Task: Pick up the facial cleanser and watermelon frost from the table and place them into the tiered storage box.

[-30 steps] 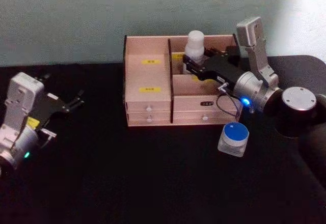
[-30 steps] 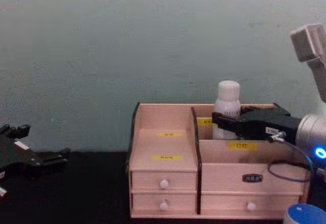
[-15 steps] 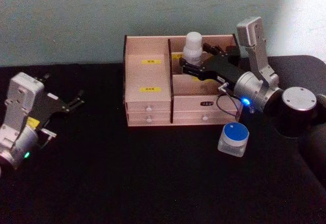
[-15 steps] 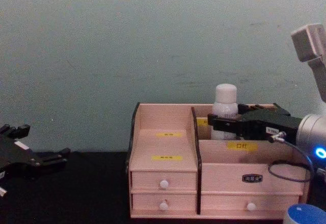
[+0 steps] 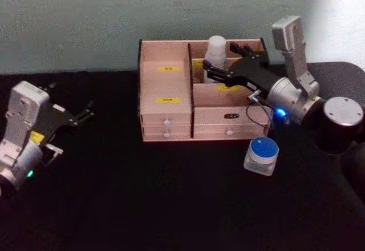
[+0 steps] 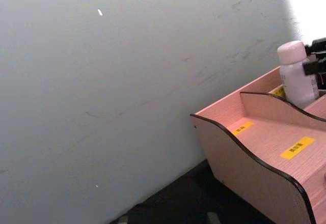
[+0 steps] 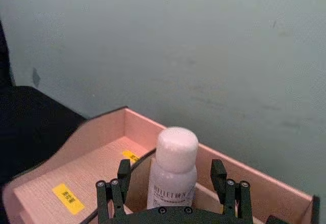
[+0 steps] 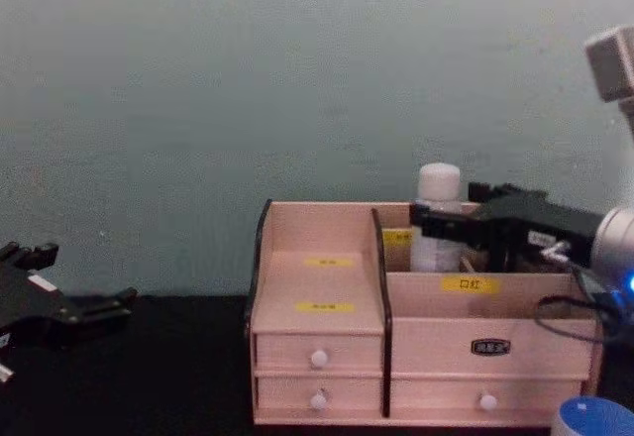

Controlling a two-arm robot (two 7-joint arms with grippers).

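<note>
The facial cleanser [image 5: 215,50], a white bottle with a white cap, stands upright in the middle compartment just right of the central divider of the tiered storage box [image 5: 165,85]. My right gripper [image 5: 221,58] is open, one finger on each side of the bottle and clear of it. The right wrist view shows the bottle [image 7: 173,165] between the spread fingers [image 7: 109,196], and the chest view shows the gripper [image 8: 446,208] level with the bottle [image 8: 439,183]. The watermelon frost [image 5: 261,155], a small clear jar with a blue lid, sits on the table in front of the box's right end. My left gripper [image 5: 85,113] rests open at the far left.
The box [image 8: 317,277] stands at the back of the black table [image 5: 171,199] against a grey-green wall, its drawers shut. The left stepped compartments [image 6: 265,147] hold nothing. The right arm's elbow [image 5: 339,117] hangs over the table's right side, near the jar.
The right gripper has opened, let go of the bottle and drawn back a little to the right. The bottle now stands free in the compartment. The left arm has not moved.
</note>
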